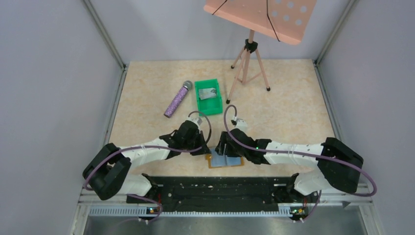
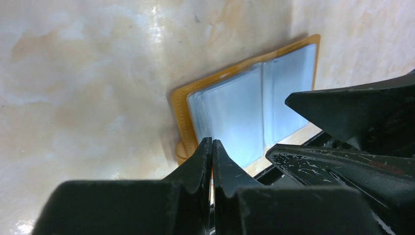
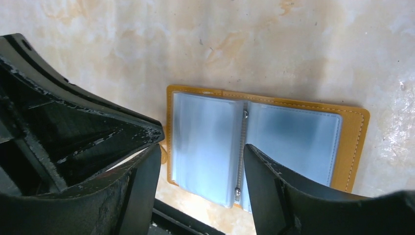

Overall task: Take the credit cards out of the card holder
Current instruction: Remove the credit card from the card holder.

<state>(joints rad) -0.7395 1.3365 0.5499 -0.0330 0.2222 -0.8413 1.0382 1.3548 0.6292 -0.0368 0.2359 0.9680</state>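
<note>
The tan card holder (image 1: 226, 160) lies open on the table by the near edge, its pale blue pockets facing up; it shows in the left wrist view (image 2: 249, 112) and the right wrist view (image 3: 254, 142). No card shows in its pockets. One silvery-grey credit card (image 1: 209, 93) lies in the green bin. My left gripper (image 1: 205, 148) (image 2: 212, 141) is shut, its tips at the holder's left edge by the clasp tab, with nothing seen between them. My right gripper (image 1: 224, 147) (image 3: 200, 147) is open, its fingers straddling the holder's left page just above it.
A green plastic bin (image 1: 215, 105) stands behind the arms in mid table. A purple glitter microphone (image 1: 177, 99) lies left of it. A tripod music stand (image 1: 250, 63) with a pink perforated tray (image 1: 259, 14) stands at the back. The black base rail (image 1: 215, 188) runs just in front of the holder.
</note>
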